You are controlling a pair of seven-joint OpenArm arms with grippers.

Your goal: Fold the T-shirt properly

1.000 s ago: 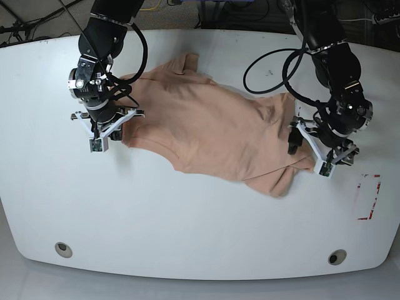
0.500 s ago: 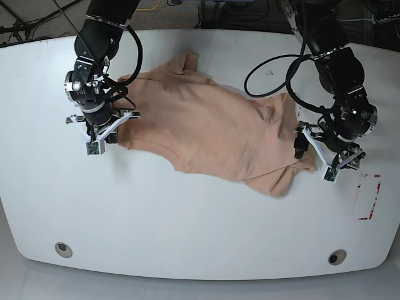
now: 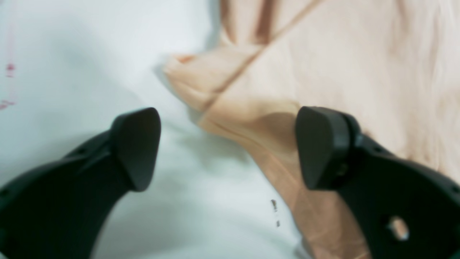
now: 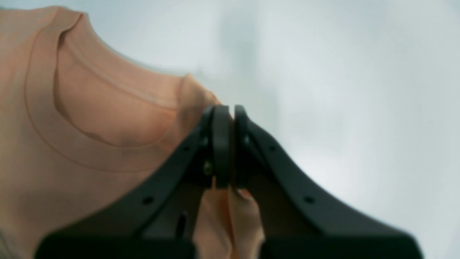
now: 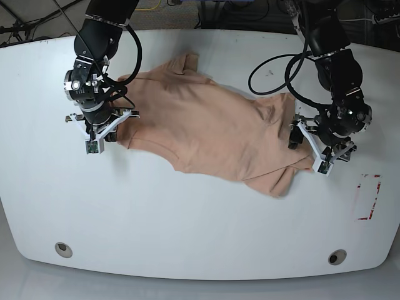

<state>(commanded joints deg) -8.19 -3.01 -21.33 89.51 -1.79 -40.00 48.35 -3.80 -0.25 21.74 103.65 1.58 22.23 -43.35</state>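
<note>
Peach cotton fabric, the T-shirt (image 5: 212, 134), lies spread and rumpled across the middle of the white table (image 5: 187, 225), its long axis running from about 10 o'clock to 4 o'clock in the base view. One sleeve points up toward 12 o'clock near the far edge of the table; a bunched corner of the garment hangs toward 5 o'clock.

The right gripper (image 5: 103, 128) sits at the 9 o'clock end of the T-shirt. In the right wrist view its jaws are pressed together, and a fold of T-shirt (image 4: 90, 118) cloth is pinched between them, with fabric showing below the fingertips. The ribbed collar (image 4: 46, 118) lies at 9 o'clock of the right gripper (image 4: 227, 144), opening upward in that view.

The left gripper (image 5: 310, 147) sits at the 3 o'clock end of the garment. In the left wrist view its jaws stand wide apart and hold nothing. One of its fingers (image 3: 138, 144) is over bare table (image 3: 90, 54); the other is over the T-shirt (image 3: 341, 61) edge. A folded corner of cloth lies between the two fingers, toward 12 o'clock of the left gripper (image 3: 228, 147). Whether the fingertip touches the fabric cannot be told.

Red markings (image 5: 369, 197) are on the table at 4 o'clock of the left gripper, well apart from the garment. Two round holes (image 5: 62, 249) sit near the table's front edge.
</note>
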